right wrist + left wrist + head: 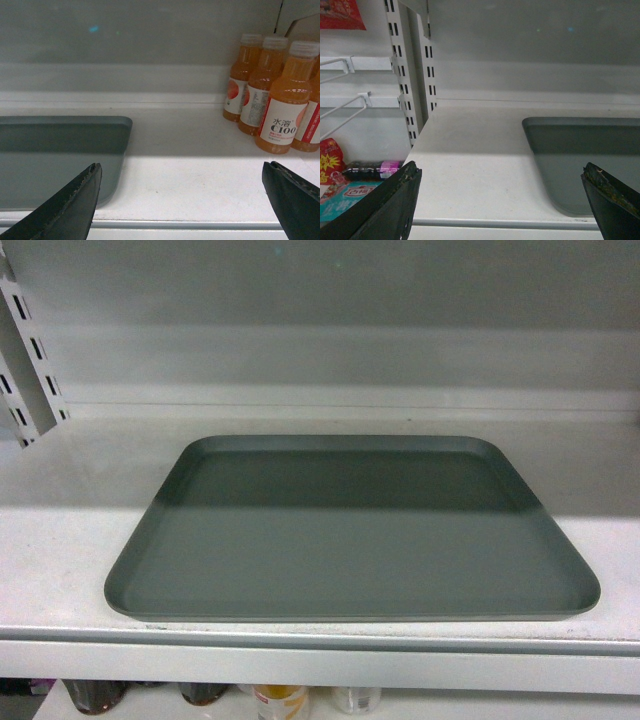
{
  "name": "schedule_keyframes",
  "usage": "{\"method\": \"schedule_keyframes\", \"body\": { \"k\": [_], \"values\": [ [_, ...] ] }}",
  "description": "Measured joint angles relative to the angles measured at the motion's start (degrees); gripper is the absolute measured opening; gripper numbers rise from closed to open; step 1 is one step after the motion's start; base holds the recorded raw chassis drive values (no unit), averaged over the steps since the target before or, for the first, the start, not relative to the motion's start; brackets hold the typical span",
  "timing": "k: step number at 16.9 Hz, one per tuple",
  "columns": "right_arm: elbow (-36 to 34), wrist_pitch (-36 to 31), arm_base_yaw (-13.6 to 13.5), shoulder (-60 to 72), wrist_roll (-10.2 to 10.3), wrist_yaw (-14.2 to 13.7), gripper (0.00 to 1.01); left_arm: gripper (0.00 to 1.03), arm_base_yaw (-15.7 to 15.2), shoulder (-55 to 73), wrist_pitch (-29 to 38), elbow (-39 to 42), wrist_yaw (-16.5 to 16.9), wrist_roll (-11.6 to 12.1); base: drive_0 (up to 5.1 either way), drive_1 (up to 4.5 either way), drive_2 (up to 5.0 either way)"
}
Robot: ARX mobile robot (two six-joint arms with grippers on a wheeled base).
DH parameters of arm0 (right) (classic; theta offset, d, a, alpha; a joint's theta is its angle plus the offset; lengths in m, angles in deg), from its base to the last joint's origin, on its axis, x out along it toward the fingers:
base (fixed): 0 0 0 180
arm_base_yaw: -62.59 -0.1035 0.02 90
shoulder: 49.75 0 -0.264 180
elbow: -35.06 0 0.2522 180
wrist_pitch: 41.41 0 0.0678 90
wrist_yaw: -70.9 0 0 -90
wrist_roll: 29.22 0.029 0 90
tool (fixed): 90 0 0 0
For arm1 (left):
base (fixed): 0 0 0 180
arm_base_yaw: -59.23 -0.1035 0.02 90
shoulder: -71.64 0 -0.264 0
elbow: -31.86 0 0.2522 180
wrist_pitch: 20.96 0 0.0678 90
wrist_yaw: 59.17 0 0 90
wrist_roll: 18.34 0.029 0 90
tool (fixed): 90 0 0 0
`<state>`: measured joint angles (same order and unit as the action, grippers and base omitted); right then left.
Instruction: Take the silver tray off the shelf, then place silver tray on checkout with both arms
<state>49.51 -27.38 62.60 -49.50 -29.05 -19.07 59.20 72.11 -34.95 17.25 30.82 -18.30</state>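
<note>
The silver tray lies flat on the shelf, its long side parallel to the front lip and its near rim just behind that lip. Nothing rests in it. A band of shadow crosses its far half, and the same shadow line runs on across the white board to either side. Behind it stands the plain pale back panel, and at the left a slotted upright rises from the board.

The left gripper hangs in front of the shelf edge with its 2 fingers spread wide — nothing is between them. Between the finger tips the left wrist view shows bare shelf and the tray's left near corner; the gripper touches neither. To the left of the upright, on a lower level, lie a dark bottle with a purple label and some red and blue packets.

The right gripper is likewise released, fingers far apart and holding nothing, in front of the lip. Its view shows the tray's right end at the left and 4 orange juice bottles standing upright at the right — well apart from the tray.

Under the shelf, the head view shows the lower ends of several bottles.
</note>
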Motion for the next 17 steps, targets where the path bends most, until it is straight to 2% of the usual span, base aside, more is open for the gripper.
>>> {"method": "schedule_keyframes", "body": {
  "k": [4, 5, 6, 7, 8, 9, 12, 14, 15, 17],
  "values": [
    [0.0, 0.0, 0.0, 0.0, 0.0, 0.0, 0.98, 0.98, 0.3, 0.2, -1.0, -0.1, -0.8, -0.3, 0.0, 0.0, 0.0],
    [0.4, 2.0, 1.0, 0.9, 2.5, 2.6, 0.98, 0.98, 2.9, 3.0, -7.2, -2.3, -6.6, -2.0, 0.0, 0.0, 0.0],
    [0.4, 0.5, 2.0, 4.0, 5.3, 5.0, 0.98, 0.98, 4.4, 8.2, -9.9, -4.6, -11.2, -3.9, 0.0, 0.0, 0.0],
    [0.8, -3.4, 2.6, 9.3, 8.8, 6.3, 0.98, 0.98, 3.4, 12.3, -6.8, -5.8, -12.5, -4.6, 0.0, 0.0, 0.0],
    [1.0, -7.0, 2.7, 12.8, 10.3, 6.8, 0.98, 0.98, 2.4, 14.7, -3.7, -6.3, -12.5, -4.7, 0.0, 0.0, 0.0],
    [1.5, -10.8, 2.5, 16.6, 11.0, 7.5, 0.98, 0.98, 1.6, 16.6, -0.7, -6.8, -11.7, -4.8, 0.0, 0.0, 0.0],
    [5.0, -22.6, -0.2, 30.7, 11.1, 7.4, 0.98, 0.98, 1.4, 30.3, 13.3, -8.5, -7.8, -4.7, 0.0, 0.0, 0.0],
    [8.6, -30.5, -2.8, 43.3, 9.5, 6.1, 0.98, 0.98, 1.4, 42.9, 23.9, -10.2, -5.0, -4.5, 0.0, 0.0, 0.0],
    [10.8, -33.6, -3.9, 49.8, 8.9, 5.9, 0.98, 0.98, 1.9, 49.7, 29.0, -11.8, -4.8, -4.0, 0.0, 0.0, 0.0],
    [16.8, -38.9, -6.1, 64.0, 7.2, 4.1, 0.98, 0.98, 3.5, 64.8, 38.0, -17.2, -1.5, -2.7, 0.0, 0.0, 0.0]
  ]
}}
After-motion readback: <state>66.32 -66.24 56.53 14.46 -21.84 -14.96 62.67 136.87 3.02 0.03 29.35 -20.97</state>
